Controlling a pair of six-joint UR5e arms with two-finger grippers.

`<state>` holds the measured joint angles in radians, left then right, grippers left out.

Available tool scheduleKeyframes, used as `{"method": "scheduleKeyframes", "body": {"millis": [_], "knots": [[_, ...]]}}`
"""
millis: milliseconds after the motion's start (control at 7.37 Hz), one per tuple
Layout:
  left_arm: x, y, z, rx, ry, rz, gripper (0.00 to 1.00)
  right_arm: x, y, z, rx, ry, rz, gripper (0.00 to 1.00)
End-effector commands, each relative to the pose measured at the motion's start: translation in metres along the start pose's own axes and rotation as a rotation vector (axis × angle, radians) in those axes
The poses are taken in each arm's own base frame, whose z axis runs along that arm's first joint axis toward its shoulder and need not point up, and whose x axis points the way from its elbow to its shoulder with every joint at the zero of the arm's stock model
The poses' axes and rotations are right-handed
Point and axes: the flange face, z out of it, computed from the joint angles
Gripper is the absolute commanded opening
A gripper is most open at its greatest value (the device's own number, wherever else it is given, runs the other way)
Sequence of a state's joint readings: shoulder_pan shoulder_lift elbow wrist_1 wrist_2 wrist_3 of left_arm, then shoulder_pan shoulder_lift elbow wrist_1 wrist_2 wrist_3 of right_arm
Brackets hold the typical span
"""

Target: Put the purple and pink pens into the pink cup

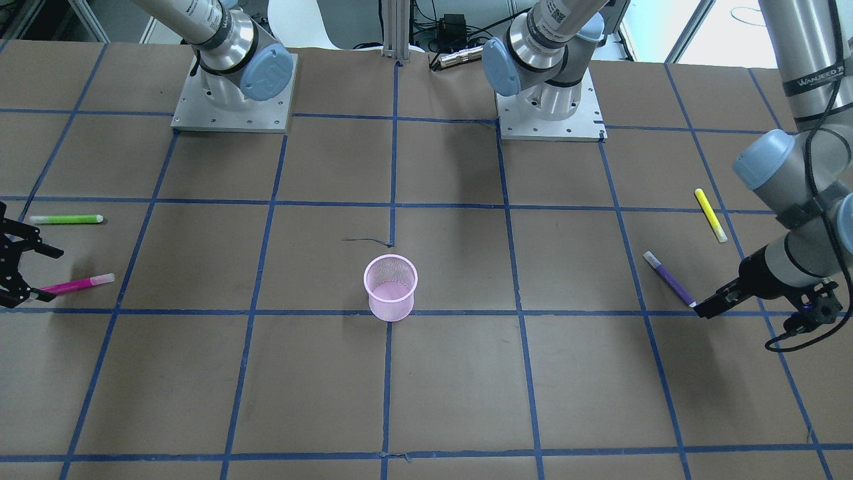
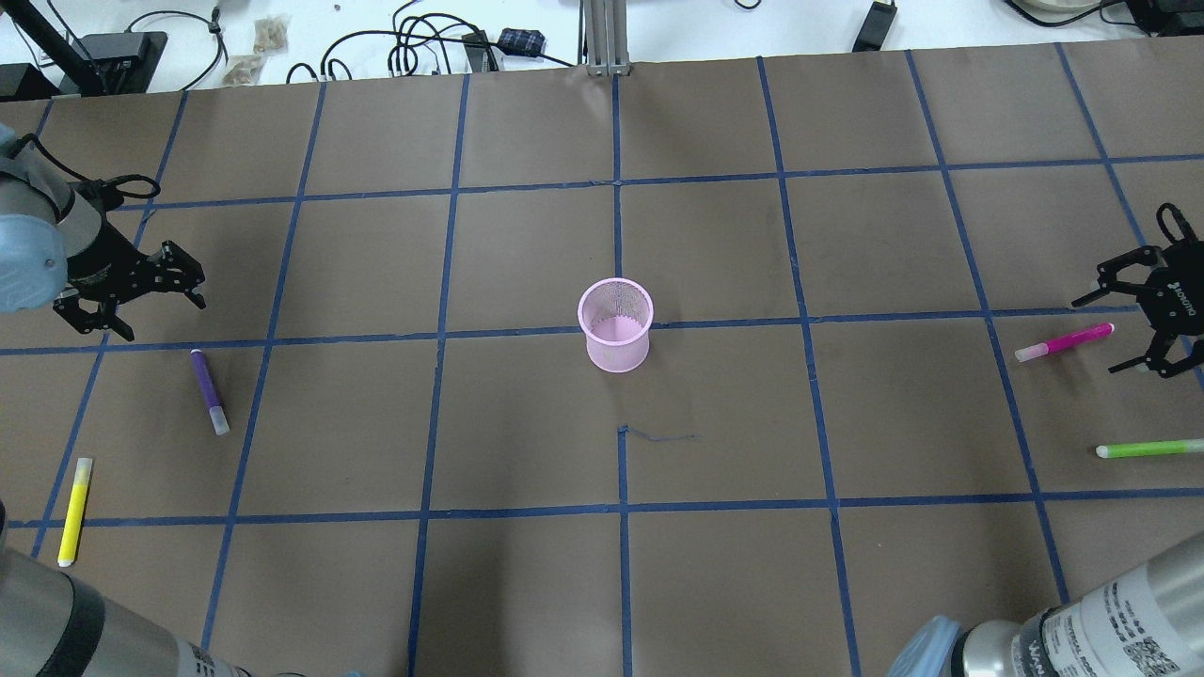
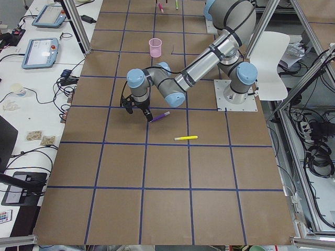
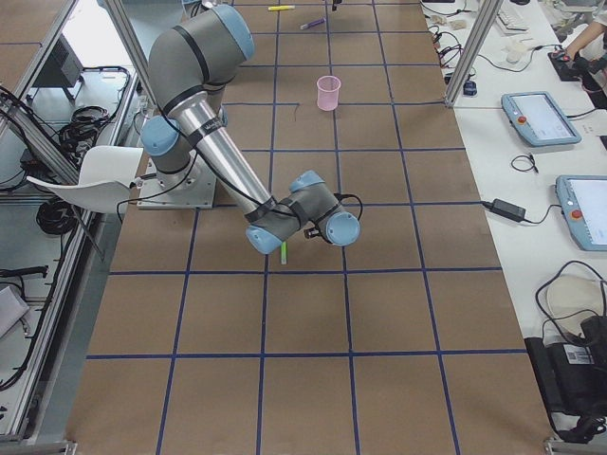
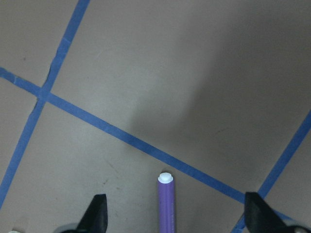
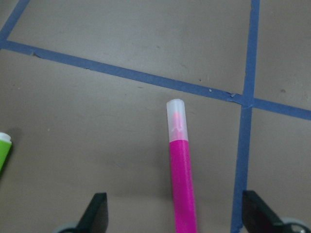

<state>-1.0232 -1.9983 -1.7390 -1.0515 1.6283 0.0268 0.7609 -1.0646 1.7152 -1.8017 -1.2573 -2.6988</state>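
Note:
The pink mesh cup [image 2: 616, 324] stands upright at the table's middle, also in the front view [image 1: 390, 288]. The purple pen [image 2: 209, 390] lies on the left side. My left gripper [image 2: 160, 315] is open and low at its far end; in the left wrist view the pen [image 5: 166, 206] lies between the two fingers [image 5: 97, 216]. The pink pen [image 2: 1063, 341] lies on the right side. My right gripper [image 2: 1099, 337] is open, its fingers on either side of the pen's end; the right wrist view shows the pen [image 6: 182, 184] centred between the fingers [image 6: 97, 213].
A yellow highlighter [image 2: 74, 511] lies near the purple pen, closer to the robot. A green highlighter [image 2: 1148, 449] lies near the pink pen, closer to the robot. A short dark thread [image 2: 658, 435] lies on the paper near the cup. Blue tape lines grid the table.

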Motion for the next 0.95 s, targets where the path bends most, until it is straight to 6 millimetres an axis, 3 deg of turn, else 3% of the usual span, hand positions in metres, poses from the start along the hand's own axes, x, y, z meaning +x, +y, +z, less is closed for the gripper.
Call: {"method": "scheduleKeyframes", "body": {"millis": [0,136,407,814], "knots": [[0.001,-0.001,0.024,-0.047,0.0,-0.022,1.0,0.001,0.005,0.003,-0.017,0.003,-0.005,0.92],[0.001,0.007,0.036,-0.069,0.002,-0.026,1.0,0.0,0.007,0.006,-0.016,-0.005,-0.003,0.89],[0.002,0.01,0.042,-0.071,0.002,-0.03,1.0,0.002,0.012,0.006,-0.046,0.01,-0.008,0.85],[-0.005,0.005,0.049,-0.065,0.002,-0.058,0.96,0.001,0.01,0.005,-0.043,0.005,-0.003,0.61]]}}
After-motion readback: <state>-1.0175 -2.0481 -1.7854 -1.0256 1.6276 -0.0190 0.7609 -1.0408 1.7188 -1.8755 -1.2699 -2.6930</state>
